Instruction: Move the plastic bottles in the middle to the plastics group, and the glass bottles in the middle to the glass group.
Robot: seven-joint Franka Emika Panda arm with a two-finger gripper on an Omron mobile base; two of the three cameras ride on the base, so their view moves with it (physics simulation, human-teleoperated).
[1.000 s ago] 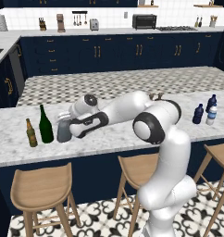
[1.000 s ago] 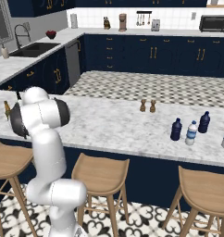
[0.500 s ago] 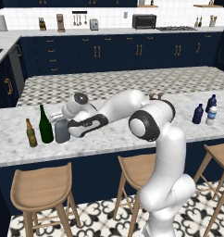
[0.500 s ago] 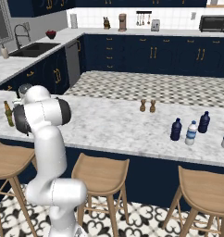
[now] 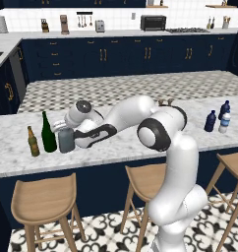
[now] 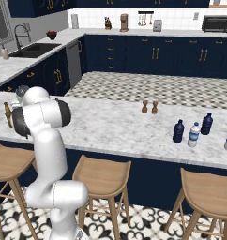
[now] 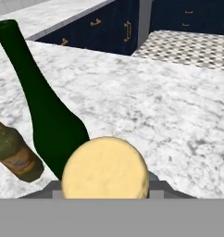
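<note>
grey glass bottle (image 5: pixel 66 140) stands just beside the green wine bottle (image 5: pixel 47 134), claw (image 5: pixel 67 129) clamped round it.

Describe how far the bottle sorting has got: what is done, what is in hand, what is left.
Done: the grey bottle stands upright beside the green wine bottle and brown beer bottle. In hand: the gripper is at that grey bottle's top; whether it grips cannot be told. Left: only for the gripper to come clear of the grey bottle and back away; the navy bottle and clear bottle stand near the slim blue bottle, already in the plastics group.

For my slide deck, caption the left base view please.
Arm reaches left across the marble counter, gripper at the grey bottle beside the wine bottle and beer bottle.
</note>
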